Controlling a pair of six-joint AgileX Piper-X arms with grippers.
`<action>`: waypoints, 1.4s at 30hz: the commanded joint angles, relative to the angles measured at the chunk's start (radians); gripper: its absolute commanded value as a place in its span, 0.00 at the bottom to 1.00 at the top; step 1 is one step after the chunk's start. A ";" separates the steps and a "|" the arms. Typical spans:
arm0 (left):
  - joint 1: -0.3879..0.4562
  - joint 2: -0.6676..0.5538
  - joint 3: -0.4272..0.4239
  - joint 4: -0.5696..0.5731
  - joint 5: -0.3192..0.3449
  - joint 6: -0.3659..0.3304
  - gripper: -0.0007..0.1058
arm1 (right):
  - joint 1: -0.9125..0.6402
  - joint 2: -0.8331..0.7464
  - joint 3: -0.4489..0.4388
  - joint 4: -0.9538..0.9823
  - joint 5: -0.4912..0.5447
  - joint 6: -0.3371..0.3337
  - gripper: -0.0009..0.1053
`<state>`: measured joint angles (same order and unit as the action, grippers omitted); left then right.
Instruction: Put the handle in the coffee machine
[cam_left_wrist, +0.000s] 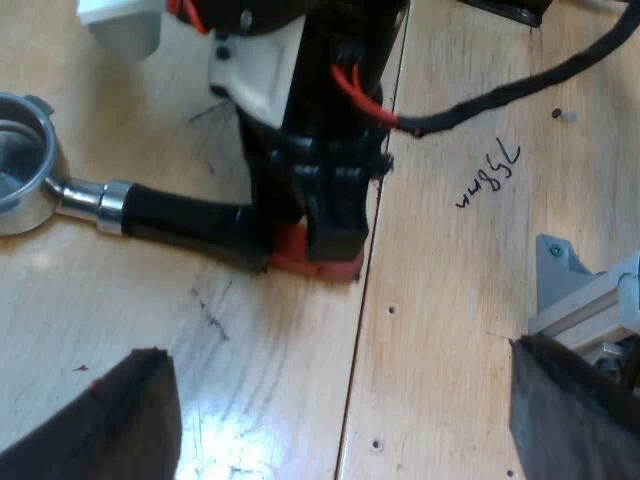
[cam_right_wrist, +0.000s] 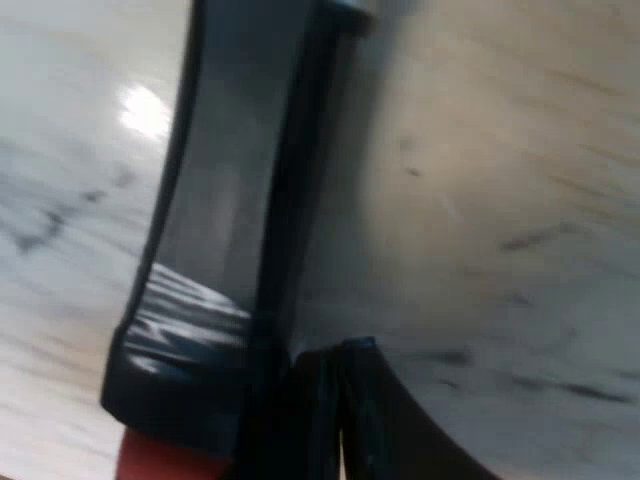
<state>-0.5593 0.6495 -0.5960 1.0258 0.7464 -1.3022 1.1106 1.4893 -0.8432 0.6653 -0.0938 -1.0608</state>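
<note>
Lifting wants a level basket (cam_left_wrist: 15, 165): right tool (cam_left_wrist: 330, 250) closed beside handle (cam_left_wrist: 185, 215) at its red end (cam_left_wrist: 290, 258), about four o'clock from that basket; left tool (cam_left_wrist: 350, 415) spread, empty.

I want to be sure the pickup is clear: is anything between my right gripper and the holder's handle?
Nothing visible stands between them. The right gripper is right at the handle's red end, and the metal holder lies flat on the wooden table.
</note>
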 joint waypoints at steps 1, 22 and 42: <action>0.001 0.003 -0.003 0.021 0.007 0.007 0.66 | 0.009 0.021 -0.008 -0.047 -0.026 -0.006 0.01; 0.074 -0.002 -0.003 0.107 -0.084 0.015 0.66 | 0.036 0.147 -0.103 -0.350 -0.061 0.079 0.01; 0.074 -0.002 -0.003 0.095 -0.084 0.028 0.66 | 0.034 -0.035 -0.103 -0.036 0.094 0.043 0.01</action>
<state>-0.4871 0.6495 -0.5960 1.1239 0.6648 -1.2753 1.1425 1.4649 -0.9412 0.5915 -0.0184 -1.0079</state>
